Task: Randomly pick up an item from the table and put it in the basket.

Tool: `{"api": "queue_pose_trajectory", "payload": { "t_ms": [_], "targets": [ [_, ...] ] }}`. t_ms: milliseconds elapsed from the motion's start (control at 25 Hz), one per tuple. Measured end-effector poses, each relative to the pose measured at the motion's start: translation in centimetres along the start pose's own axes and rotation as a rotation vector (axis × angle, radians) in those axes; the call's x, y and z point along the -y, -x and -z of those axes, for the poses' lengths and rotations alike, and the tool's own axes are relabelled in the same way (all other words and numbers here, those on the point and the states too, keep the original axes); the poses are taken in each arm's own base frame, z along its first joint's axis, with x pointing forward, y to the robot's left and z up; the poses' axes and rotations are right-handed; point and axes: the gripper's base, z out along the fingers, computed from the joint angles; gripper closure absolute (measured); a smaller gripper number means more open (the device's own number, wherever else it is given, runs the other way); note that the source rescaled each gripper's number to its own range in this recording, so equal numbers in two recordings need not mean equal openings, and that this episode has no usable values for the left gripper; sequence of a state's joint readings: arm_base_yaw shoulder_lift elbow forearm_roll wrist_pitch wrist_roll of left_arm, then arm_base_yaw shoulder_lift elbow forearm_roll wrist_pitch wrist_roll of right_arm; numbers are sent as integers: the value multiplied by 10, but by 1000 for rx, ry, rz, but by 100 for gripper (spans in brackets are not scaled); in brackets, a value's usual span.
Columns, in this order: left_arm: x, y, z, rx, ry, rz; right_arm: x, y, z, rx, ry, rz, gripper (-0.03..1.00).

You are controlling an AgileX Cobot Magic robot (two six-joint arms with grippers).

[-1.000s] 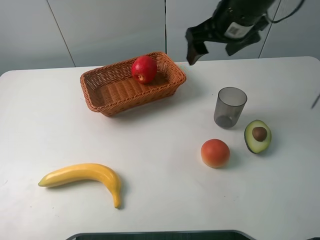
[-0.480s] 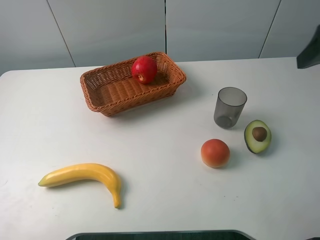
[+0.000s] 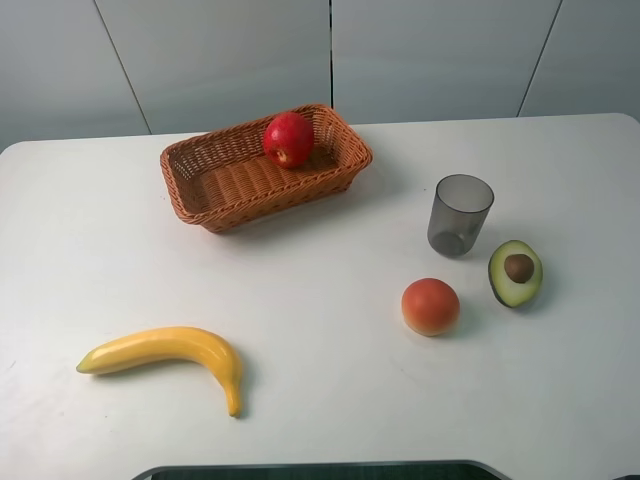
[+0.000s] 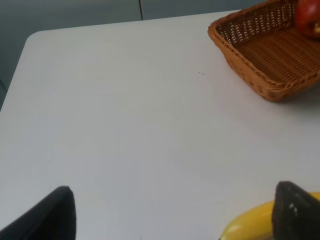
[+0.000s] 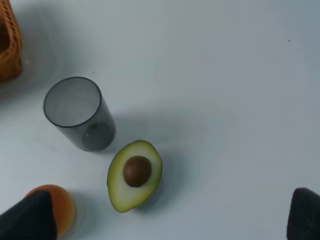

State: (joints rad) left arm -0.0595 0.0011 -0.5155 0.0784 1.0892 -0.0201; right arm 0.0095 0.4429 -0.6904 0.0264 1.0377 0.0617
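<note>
Resting inside the rectangular orange-brown woven wicker basket (image 3: 250, 205), at its far right end and up against the far wall, is the round red apple with yellowish patches (image 3: 288, 138). It looks settled, so the placing step appears done.

The left fingers (image 4: 52, 215) show only as two dark tips in the left wrist view. They are spread wide with nothing between them, above bare white worktop (image 3: 320, 400) on the near left side of the basket. The right fingers (image 5: 25, 220) are spread just as wide and also empty, well off to the right of the basket. Neither arm appears in the high view.

Should the apple need lifting again, it will likely behave as a rigid, smooth ball. It seems firm enough for a solid squeeze, but it is glossy and apt to slip or roll if pinched off centre. The best hold is probably across its widest girth, one finger on each side, coming down from above. The basket wall crowds its far side.

Out on the worktop, a curved yellow banana (image 3: 170, 352) lies well in front of the basket. A grey translucent cup (image 3: 460, 213), an orange-red round fruit (image 3: 431, 305) and a halved green avocado with its brown pit (image 3: 516, 272) sit to the basket's right and nearer the front.
</note>
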Motion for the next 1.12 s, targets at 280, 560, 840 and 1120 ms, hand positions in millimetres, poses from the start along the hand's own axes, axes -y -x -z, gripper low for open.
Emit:
{"api": "queue_pose_trajectory", "payload": {
  "t_ms": [280, 560, 840, 1120],
  "targets": [
    [0, 0, 0, 0, 0, 0, 3, -35, 42, 165, -1, 16, -3],
    [0, 0, 0, 0, 0, 2, 6, -72, 43, 235, 1, 43, -3],
    [0, 0, 0, 0, 0, 2, 3, -82, 29, 152, 31, 66, -3],
    [0, 0, 0, 0, 0, 2, 2, -82, 29, 151, 34, 68, -3]
  ]
}}
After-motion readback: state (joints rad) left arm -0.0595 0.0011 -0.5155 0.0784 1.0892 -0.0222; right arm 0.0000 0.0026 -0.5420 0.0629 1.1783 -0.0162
